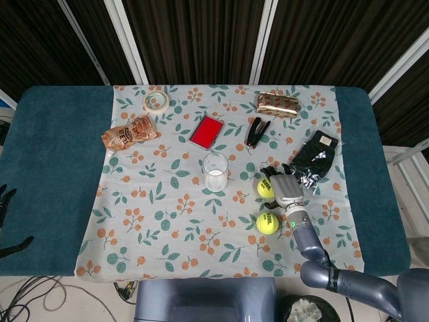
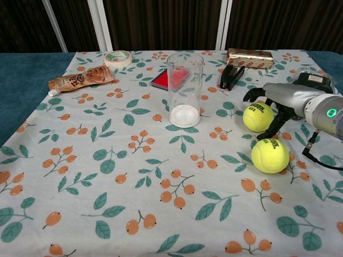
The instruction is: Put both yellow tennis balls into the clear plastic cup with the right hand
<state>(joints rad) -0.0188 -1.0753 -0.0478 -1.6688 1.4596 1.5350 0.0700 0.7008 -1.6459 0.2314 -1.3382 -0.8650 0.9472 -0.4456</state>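
Note:
The clear plastic cup [image 1: 215, 172] [image 2: 185, 88] stands upright mid-table with a white layer at its bottom. Two yellow tennis balls lie to its right: the farther ball [image 1: 266, 187] [image 2: 258, 117] and the nearer ball [image 1: 267, 223] [image 2: 270, 156]. My right hand [image 1: 282, 187] [image 2: 280, 99] reaches in from the right, fingers spread and arched over the farther ball, with the thumb down between the two balls. It does not grip the ball. Only dark fingertips of my left hand [image 1: 5, 200] show at the table's left edge, apart and holding nothing.
A black pouch [image 1: 314, 155] lies just behind the right hand. A black stapler [image 1: 257, 131] [image 2: 231, 76], gold packet [image 1: 277, 103] [image 2: 249, 56], red box [image 1: 206, 131], snack pouch [image 1: 129, 132] [image 2: 80, 79] and tape roll [image 1: 155, 101] [image 2: 118, 57] line the far side.

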